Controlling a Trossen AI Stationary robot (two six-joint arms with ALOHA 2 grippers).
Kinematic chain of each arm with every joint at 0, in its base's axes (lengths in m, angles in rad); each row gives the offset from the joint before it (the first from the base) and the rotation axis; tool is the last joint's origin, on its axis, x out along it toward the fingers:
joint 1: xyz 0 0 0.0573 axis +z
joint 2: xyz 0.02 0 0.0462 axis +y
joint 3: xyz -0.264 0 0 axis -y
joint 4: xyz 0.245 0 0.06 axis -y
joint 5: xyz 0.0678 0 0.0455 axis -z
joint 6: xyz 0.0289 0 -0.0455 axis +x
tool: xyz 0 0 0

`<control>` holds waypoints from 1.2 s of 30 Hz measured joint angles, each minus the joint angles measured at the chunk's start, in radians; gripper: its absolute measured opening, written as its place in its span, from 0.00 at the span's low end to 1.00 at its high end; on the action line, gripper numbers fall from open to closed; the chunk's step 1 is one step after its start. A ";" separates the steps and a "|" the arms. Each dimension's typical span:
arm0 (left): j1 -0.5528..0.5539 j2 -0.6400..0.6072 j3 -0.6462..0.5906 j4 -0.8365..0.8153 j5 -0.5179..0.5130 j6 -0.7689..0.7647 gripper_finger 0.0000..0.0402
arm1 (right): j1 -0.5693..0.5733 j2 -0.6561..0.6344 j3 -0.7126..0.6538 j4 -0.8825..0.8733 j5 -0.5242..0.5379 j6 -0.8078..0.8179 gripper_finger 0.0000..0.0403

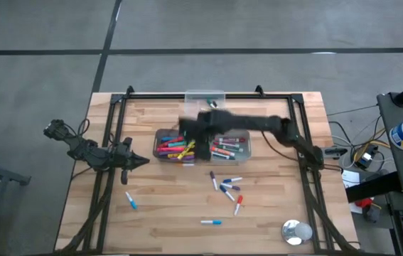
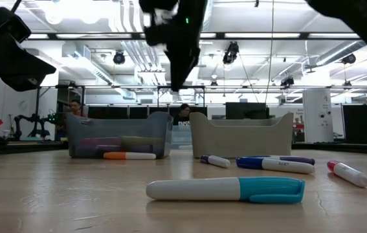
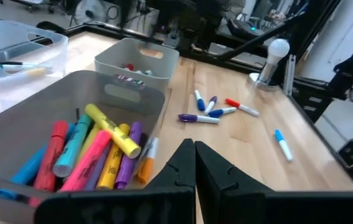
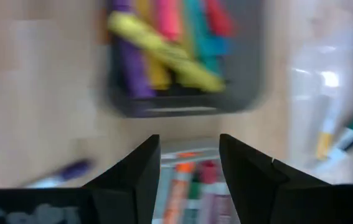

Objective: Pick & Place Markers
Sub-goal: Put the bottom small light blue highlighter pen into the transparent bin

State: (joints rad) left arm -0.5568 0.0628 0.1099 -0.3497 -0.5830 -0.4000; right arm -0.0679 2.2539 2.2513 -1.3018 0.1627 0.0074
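Observation:
Several loose markers (image 1: 227,190) lie flat on the wooden table near its near edge, with a blue-capped one (image 1: 131,200) to their left; they also show in the left wrist view (image 3: 210,109) and the low view (image 2: 225,189). Coloured highlighters fill the left grey bin (image 1: 160,135) (image 3: 70,99). Slimmer markers lie in the right grey bin (image 1: 247,139) (image 3: 136,59). My right gripper (image 4: 190,162) is open and empty, high above where the two bins meet (image 1: 192,131) (image 2: 175,84). My left gripper (image 3: 195,155) is shut and empty, hovering left of the bins (image 1: 141,162).
A clear container (image 1: 205,94) (image 3: 14,43) with a few pens stands at the far edge behind the bins. A white bulb on a round silver base sits at the near right corner. Bare wood lies along the near edge and left of the loose markers.

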 joint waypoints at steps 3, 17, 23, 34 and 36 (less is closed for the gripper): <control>0.000 0.000 -0.001 0.022 0.045 0.015 0.00 | 0.091 0.000 0.000 0.004 0.000 0.057 0.40; 0.000 0.000 -0.003 0.040 0.269 0.083 0.00 | 0.398 0.004 -0.043 0.196 -0.015 0.231 0.40; 0.000 0.000 -0.003 0.040 0.280 0.085 0.00 | 0.481 0.004 -0.069 0.243 -0.014 0.330 0.39; 0.000 0.003 -0.009 0.053 0.278 0.111 0.00 | 0.574 0.005 -0.258 0.327 -0.010 0.542 0.42; 0.000 0.004 -0.010 0.053 0.278 0.111 0.00 | 0.584 0.005 -0.299 0.375 -0.010 0.567 0.41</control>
State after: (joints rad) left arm -0.5571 0.0666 0.1001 -0.2966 -0.3054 -0.2890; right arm 0.5163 2.2585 1.9527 -0.9266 0.1531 0.5743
